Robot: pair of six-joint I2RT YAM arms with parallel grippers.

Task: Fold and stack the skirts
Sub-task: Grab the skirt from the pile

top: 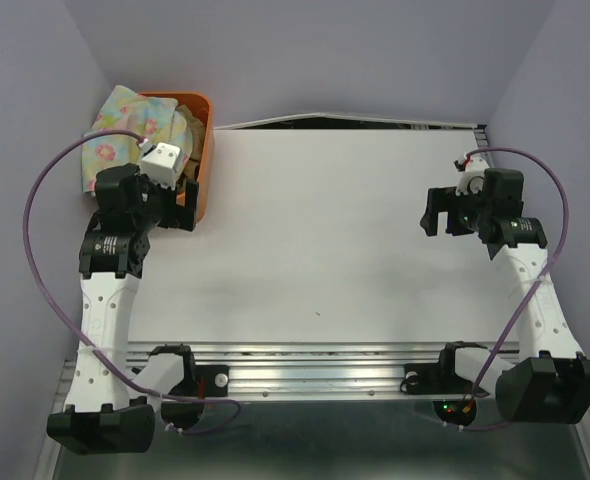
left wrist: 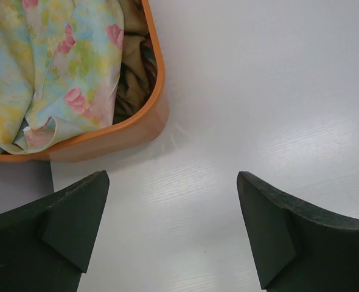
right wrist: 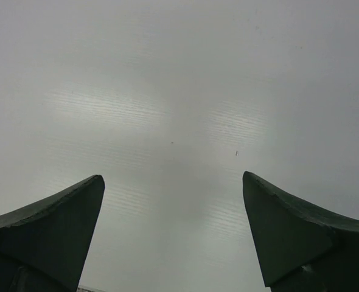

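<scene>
Your left end effector (top: 180,205) hangs just beside the near right corner of the orange basket (top: 203,150). Its two fingers stand wide apart with nothing between them. In the left wrist view, only bare white worktop (left wrist: 258,91) lies in the gap between the dark fingertips (left wrist: 76,213). The basket's rounded corner sits just beyond them, and you cannot tell whether anything touches it.

The basket stands at the far left corner of the worktop, against the lavender wall. The pastel floral skirt (left wrist: 52,67) lies bunched inside it. From above, its yellow, pink and blue cloth heaps up over the far left rim and spills towards the wall. The tan-brown skirt (left wrist: 131,67) is tucked beneath and beside the floral one, pressed against the basket's right inner wall, and only a crumpled strip of it shows. Deeper in the basket the folds are too dark and narrow for you to tell what else lies there.

Your right end effector (top: 440,210) is well apart from the basket, over the far right part of the worktop. Its fingers are spread as wide as the left pair and hold nothing. The right wrist view shows only plain white surface between them.

A purple cable (top: 35,230) loops out from each arm.
</scene>
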